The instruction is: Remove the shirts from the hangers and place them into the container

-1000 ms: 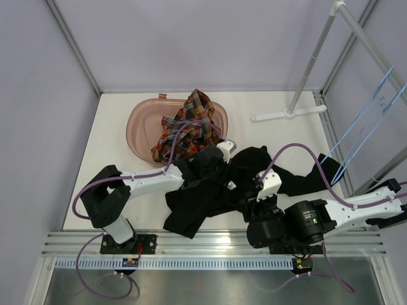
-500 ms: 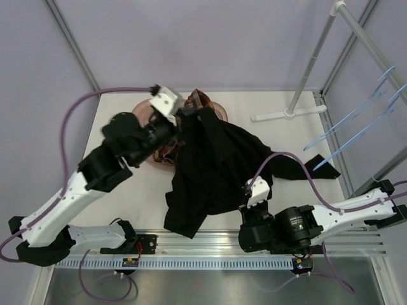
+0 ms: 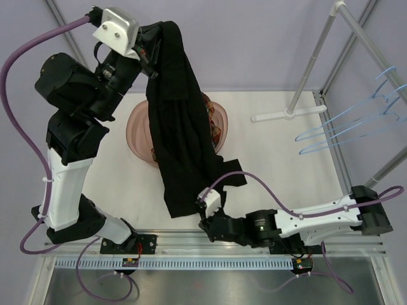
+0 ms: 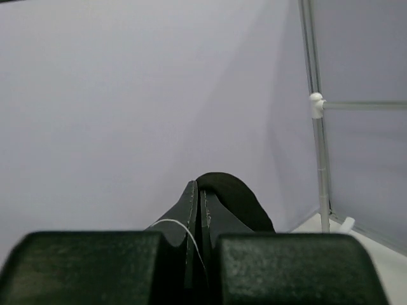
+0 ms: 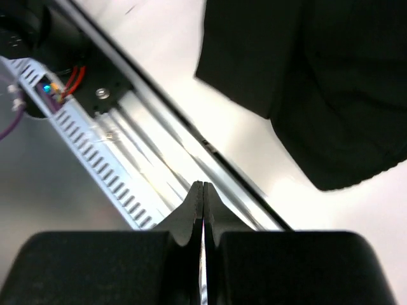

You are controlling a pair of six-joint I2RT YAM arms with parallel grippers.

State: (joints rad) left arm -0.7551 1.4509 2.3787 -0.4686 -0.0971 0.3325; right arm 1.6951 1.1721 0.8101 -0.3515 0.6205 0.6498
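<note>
The black shirt [image 3: 181,133] hangs in a long drape from my left gripper [image 3: 154,52], which is raised high above the container [image 3: 135,130] and shut on the shirt's top edge. In the left wrist view the left gripper [image 4: 198,188] pinches a fold of the black shirt [image 4: 238,200]. The shirt's lower end trails onto the table near the front edge. The plaid shirt [image 3: 215,124] lies in the container, mostly hidden behind the black one. My right gripper [image 3: 205,222] lies low by the front rail, shut and empty [image 5: 202,185], beside the black shirt's hem [image 5: 318,82]. Light-blue hangers [image 3: 343,130] hang bare at the right.
The white rack's foot [image 3: 289,113] and slanted pole [image 3: 316,54] stand at the back right. The metal front rail [image 5: 159,165] runs right under my right gripper. The right arm [image 3: 305,222] stretches along the near edge.
My left arm has lifted the black shirt from the table to high above the container. The right gripper has shut and slid left along the front edge. The hangers have swung free.
</note>
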